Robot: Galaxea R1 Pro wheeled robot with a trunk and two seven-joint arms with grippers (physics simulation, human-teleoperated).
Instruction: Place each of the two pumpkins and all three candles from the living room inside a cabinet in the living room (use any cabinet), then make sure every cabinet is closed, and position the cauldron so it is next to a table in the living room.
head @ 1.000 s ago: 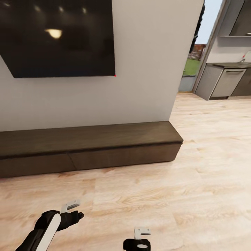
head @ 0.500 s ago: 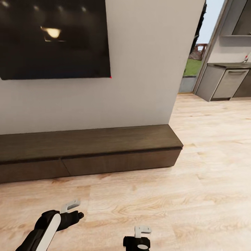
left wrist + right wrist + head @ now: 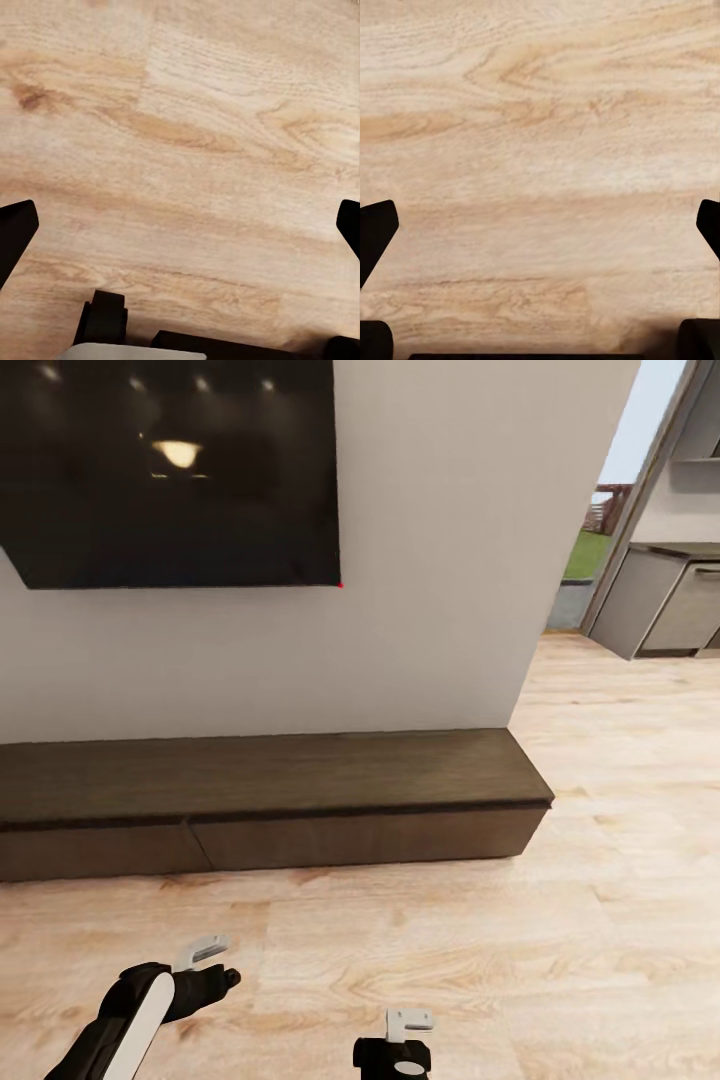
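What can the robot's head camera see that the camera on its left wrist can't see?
The head view takes in the long dark-brown cabinet with its drawer fronts shut, the big black screen on the white wall above it, and the grey kitchen cupboards far off at the right. It also shows both arms from above, with the left gripper and right gripper low over the floor. The left wrist view gives a close look at the wood grain between its two spread dark fingertips. Both views show the pale wooden floor.
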